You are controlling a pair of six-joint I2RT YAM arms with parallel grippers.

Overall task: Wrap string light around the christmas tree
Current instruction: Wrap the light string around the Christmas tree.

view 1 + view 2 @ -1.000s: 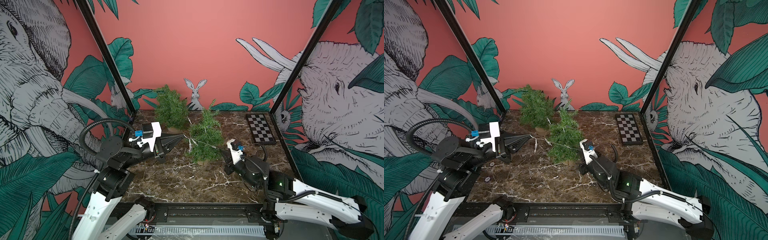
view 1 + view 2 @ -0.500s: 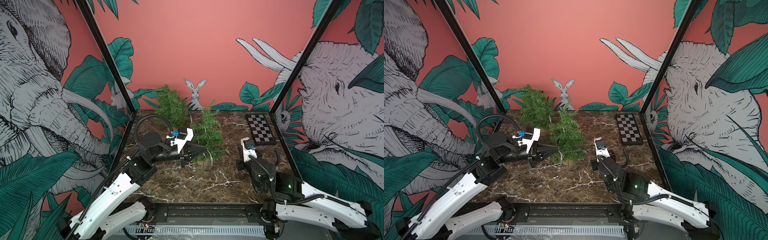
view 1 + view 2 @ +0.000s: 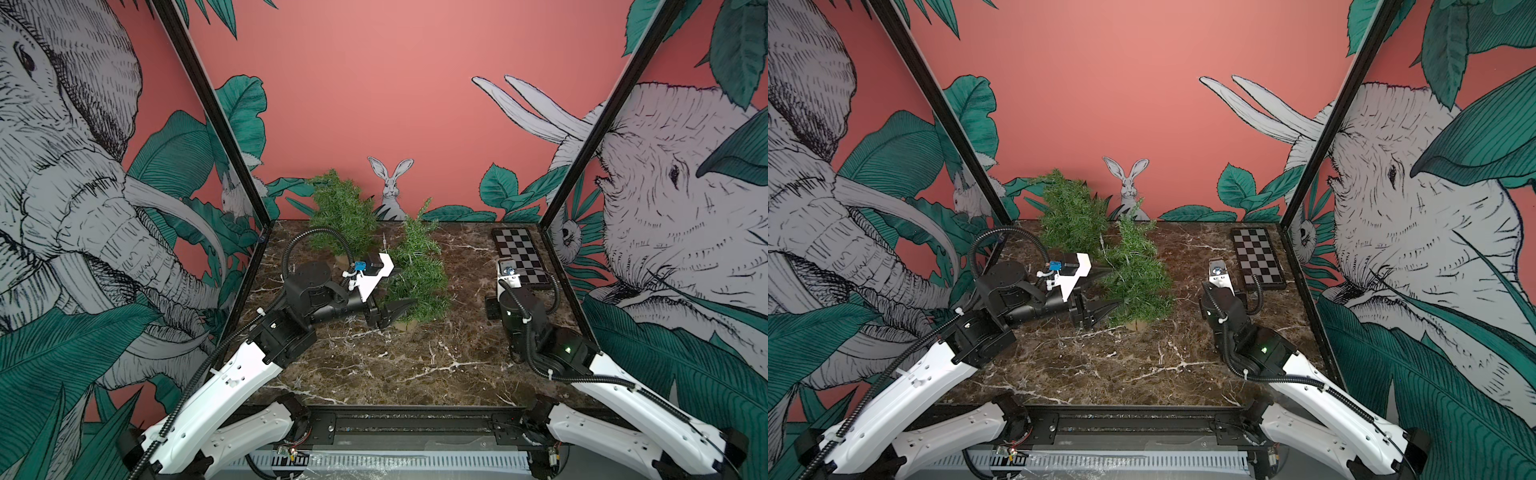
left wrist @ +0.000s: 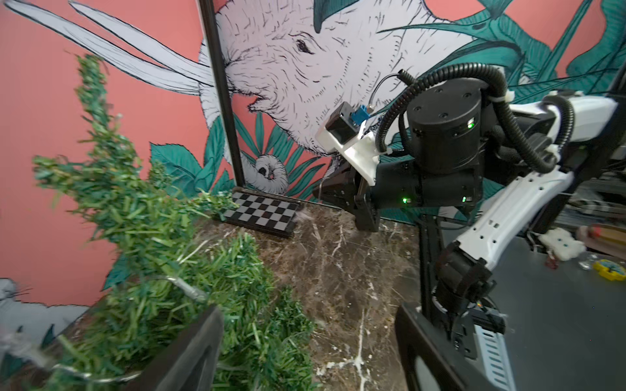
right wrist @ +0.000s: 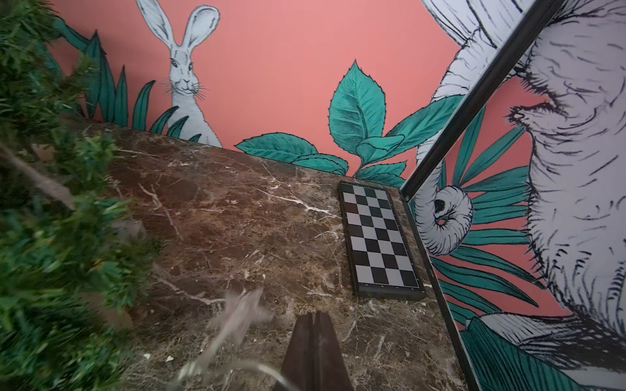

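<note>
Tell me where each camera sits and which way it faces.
Top views: high in front, looking down at the table; left arm and right arm in frame.
Left wrist: behind the left hand, facing past the tree toward the right hand.
Right wrist: behind the right hand, facing the chessboard and back wall.
Shared: both wrist views show tree and chessboard.

You've got two small, bushy green trees, both upright. The front tree (image 3: 417,274) stands mid-scene, and the rear tree (image 3: 340,212) stands just behind it. The string light (image 4: 189,287), a thin pale wire with small clear bulbs, lies draped across the front tree's lower branches.
</note>
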